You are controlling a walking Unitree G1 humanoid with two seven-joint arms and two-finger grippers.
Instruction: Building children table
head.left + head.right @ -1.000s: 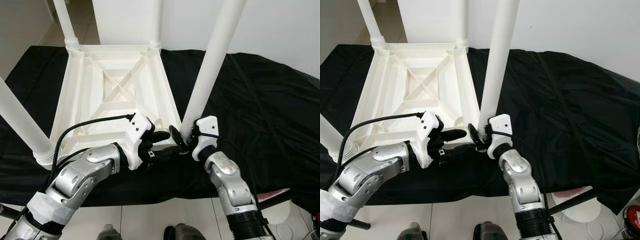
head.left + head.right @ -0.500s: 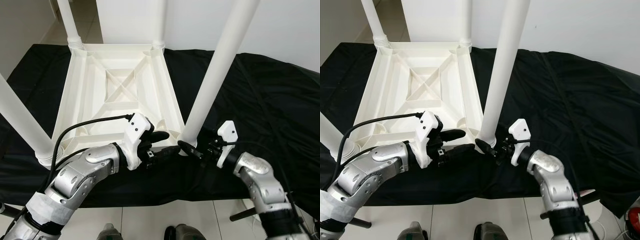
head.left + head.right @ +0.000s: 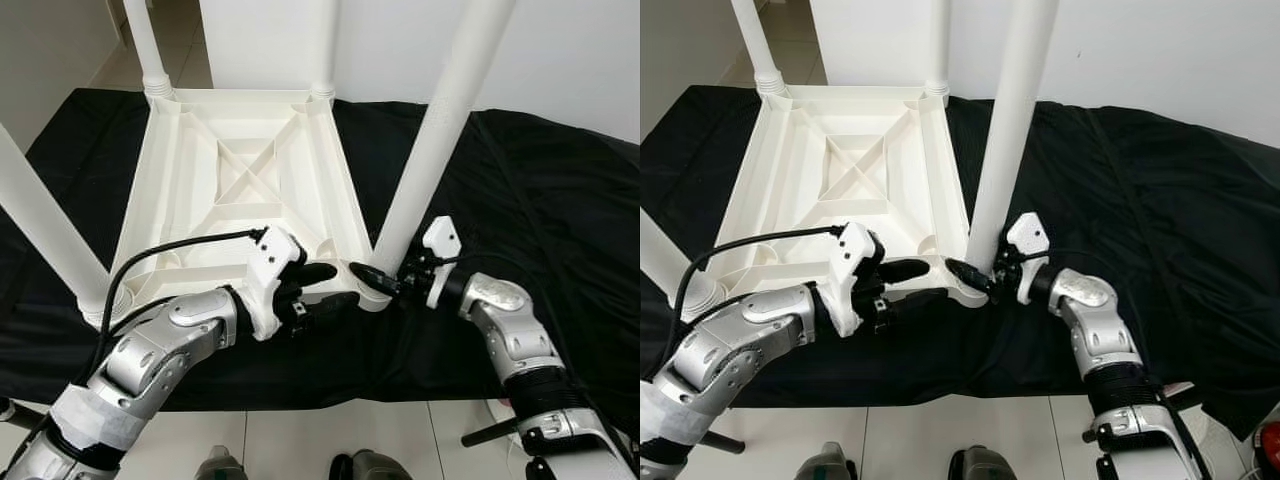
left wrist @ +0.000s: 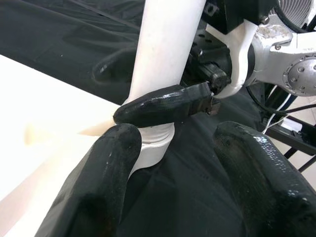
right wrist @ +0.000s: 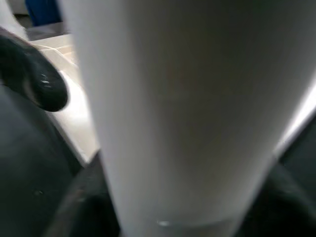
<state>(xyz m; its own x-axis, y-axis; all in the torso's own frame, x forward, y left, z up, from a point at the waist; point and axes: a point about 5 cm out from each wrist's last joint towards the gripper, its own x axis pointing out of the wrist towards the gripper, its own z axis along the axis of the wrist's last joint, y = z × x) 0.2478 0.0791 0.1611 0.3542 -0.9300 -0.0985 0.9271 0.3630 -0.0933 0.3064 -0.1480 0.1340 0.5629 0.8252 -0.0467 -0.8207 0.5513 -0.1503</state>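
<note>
A white plastic children's table (image 3: pixel 340 200) lies upside down on a black cloth (image 3: pixel 540 200), its legs pointing up. The near right leg (image 3: pixel 440 130) stands in the corner socket nearest me. My right gripper (image 3: pixel 375 280) is shut on the base of that leg: one black finger (image 4: pixel 168 106) lies across its front, and the leg (image 5: pixel 187 98) sits between the fingers. My left gripper (image 3: pixel 325 287) hangs open just left of that corner, over the table's near edge. Its two fingers (image 4: pixel 98 192) are apart and hold nothing.
Three more white legs rise from the table: near left (image 3: pixel 40 220), far left (image 3: pixel 150 50) and far right (image 3: pixel 322 45). A white wall (image 3: pixel 580 60) stands behind the cloth. Tiled floor (image 3: pixel 420 440) and my feet (image 3: pixel 220 465) show below its near edge.
Half a second ago my right gripper was already at the leg's base. It is still at the leg's base with the wrist turned. My left gripper has barely moved.
</note>
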